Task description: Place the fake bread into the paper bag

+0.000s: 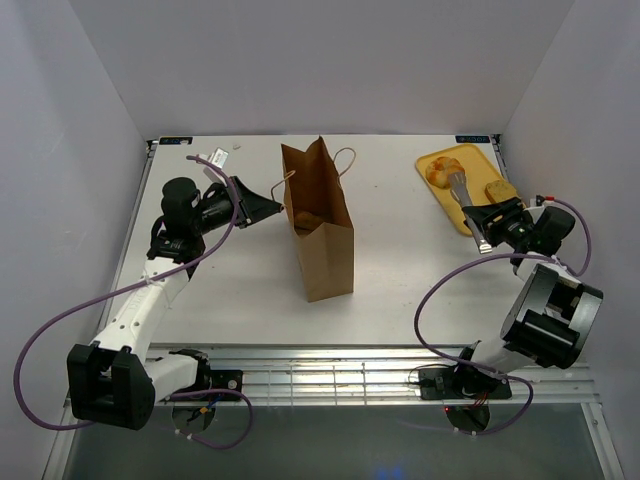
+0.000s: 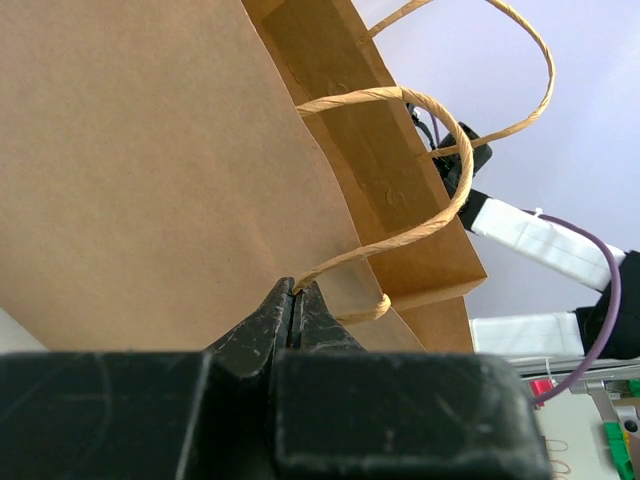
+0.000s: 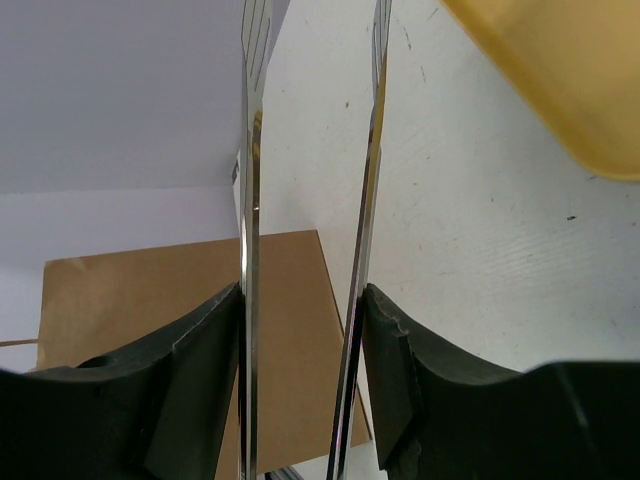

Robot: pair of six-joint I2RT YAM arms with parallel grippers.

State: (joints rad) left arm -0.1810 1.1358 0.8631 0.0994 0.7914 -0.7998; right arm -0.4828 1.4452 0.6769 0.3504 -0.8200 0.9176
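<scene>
The brown paper bag [image 1: 322, 235] stands upright mid-table with its mouth open; a golden-brown bread piece [image 1: 305, 220] lies inside. My left gripper [image 1: 272, 207] is shut on the bag's near twisted handle [image 2: 400, 235], its tips [image 2: 296, 300] pinched together against the bag wall [image 2: 150, 170]. My right gripper [image 1: 490, 222] is part open on metal tongs [image 1: 460, 188], whose blades [image 3: 250, 200] stand apart with nothing between them. The tongs reach over the tray beside a golden roll [image 1: 438, 172]. Another bread piece [image 1: 500, 190] lies on the tray next to the gripper.
The yellow tray [image 1: 452, 212] sits at the back right; its corner shows in the right wrist view [image 3: 560, 80]. My left arm's small white wrist camera shows at the back left. White walls enclose the table on three sides.
</scene>
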